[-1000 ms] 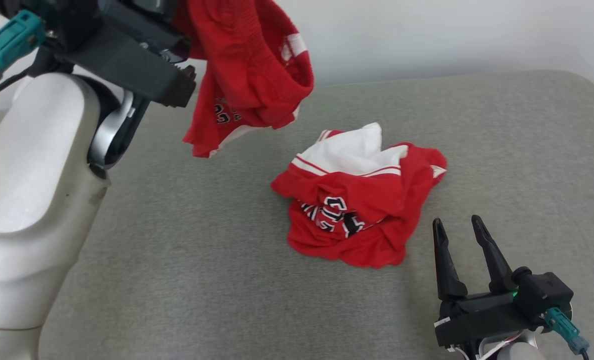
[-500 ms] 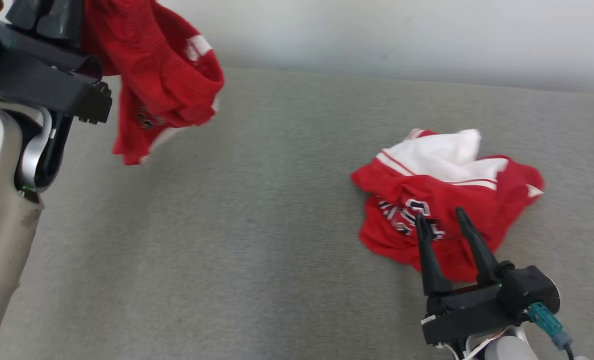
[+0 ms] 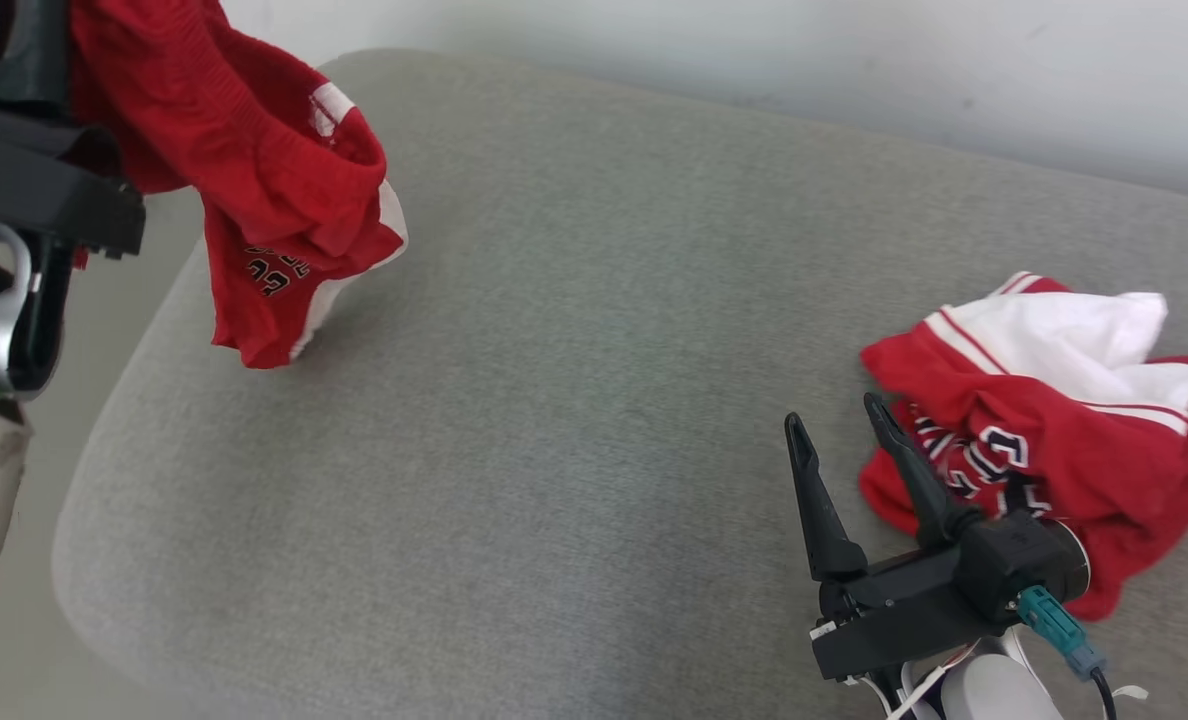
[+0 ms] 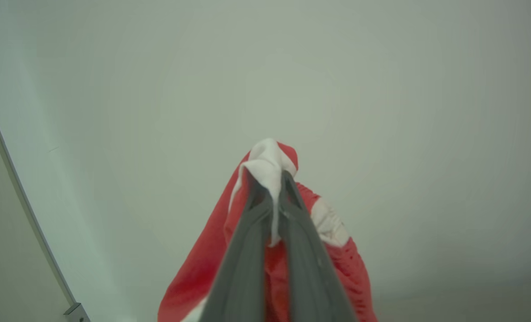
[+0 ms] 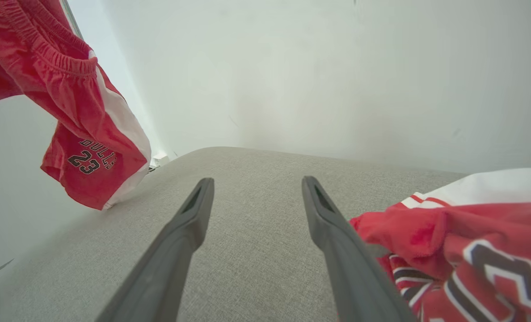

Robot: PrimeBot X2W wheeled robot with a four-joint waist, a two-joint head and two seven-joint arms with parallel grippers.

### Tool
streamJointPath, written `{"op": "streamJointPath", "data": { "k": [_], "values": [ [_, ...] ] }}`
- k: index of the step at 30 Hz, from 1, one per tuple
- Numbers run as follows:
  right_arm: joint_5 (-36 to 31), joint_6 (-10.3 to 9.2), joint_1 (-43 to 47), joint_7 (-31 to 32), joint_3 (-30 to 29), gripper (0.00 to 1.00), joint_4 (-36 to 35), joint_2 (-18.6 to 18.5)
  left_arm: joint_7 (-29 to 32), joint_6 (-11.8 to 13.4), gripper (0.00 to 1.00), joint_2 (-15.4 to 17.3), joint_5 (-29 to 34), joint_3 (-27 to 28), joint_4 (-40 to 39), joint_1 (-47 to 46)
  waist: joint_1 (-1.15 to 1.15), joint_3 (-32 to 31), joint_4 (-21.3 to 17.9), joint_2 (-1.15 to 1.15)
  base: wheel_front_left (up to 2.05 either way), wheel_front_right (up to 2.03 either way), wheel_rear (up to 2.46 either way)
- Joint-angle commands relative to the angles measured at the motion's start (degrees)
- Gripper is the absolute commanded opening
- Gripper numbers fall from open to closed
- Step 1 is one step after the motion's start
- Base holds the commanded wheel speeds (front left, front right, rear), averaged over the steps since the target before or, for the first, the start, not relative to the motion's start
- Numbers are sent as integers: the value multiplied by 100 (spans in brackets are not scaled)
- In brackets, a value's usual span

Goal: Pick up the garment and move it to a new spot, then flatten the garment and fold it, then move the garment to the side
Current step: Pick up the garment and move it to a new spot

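While the left claw (image 4: 269, 179) is clamped on a bunched edge, the shorts (image 3: 274, 230) hang over the far-left corner of the padded tabletop (image 3: 554, 420).
Risk: the pinch takes only a small fold, so a swing may slip it free; release this near the corner may drop cloth over the edge. The right claw (image 3: 832, 412), open and empty, sits just beside the jersey (image 3: 1084, 440) and may snag it. Whether the hem touches the tabletop cannot be told; the jersey is cut off at the head view's right edge.
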Motion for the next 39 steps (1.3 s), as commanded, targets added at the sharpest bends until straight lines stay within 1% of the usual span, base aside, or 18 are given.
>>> {"op": "streamJointPath", "data": {
  "k": [1,6,12,16,19,24,34,39],
  "values": [
    [-49,-13,-12,5,10,100,-15,-7,-32,14,0,24,-65,35,27,88,0,132,175,0,0,0,0],
    [-76,-13,-13,55,68,100,-71,-7,-48,-36,0,95,-13,129,113,42,0,183,172,0,0,0,0],
    [-139,-13,-58,148,89,100,-151,-40,-56,-90,0,154,61,230,124,-214,0,271,-11,0,0,0,0],
    [-152,-13,-69,221,92,100,-242,-72,-54,-121,0,107,39,319,182,-302,0,358,-165,0,0,0,0],
    [-177,-13,-81,276,95,100,-327,-101,-55,-144,0,9,-11,382,334,-167,0,435,-265,0,0,0,0],
    [-204,-13,-116,369,137,100,-478,-142,-55,-208,0,-182,-94,463,947,140,0,561,-415,0,0,0,0],
    [-231,-13,-175,507,339,100,-686,-195,-53,-438,0,-564,-92,698,2305,585,0,749,-703,0,0,0,0],
    [-204,-13,-208,540,389,100,-728,-218,-53,-494,0,-753,-103,799,2881,858,0,819,-827,0,0,0,0]
  ]
}}
